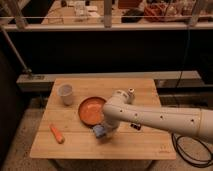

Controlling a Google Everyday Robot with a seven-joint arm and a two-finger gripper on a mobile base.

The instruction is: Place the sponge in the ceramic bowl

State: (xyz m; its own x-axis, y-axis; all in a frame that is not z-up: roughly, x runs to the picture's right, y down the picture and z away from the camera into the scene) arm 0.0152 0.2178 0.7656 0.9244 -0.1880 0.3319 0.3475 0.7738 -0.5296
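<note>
The small blue-grey sponge (pixel 98 131) is held above the wooden table (pixel 140 145), just in front of the ceramic bowl (pixel 90 111), an orange-brown shallow dish near the table's middle. My gripper (pixel 101 131) reaches down from the white arm (pixel 150 117) and sits right on the sponge, shut on it. The sponge shows between and below the fingers, above table height. The bowl is empty.
A small white cup (pixel 65 94) stands at the table's back left. An orange carrot-like stick (pixel 57 133) lies at the front left. A dark counter and railing run behind the table. A black cable (pixel 186 150) loops on the floor at right.
</note>
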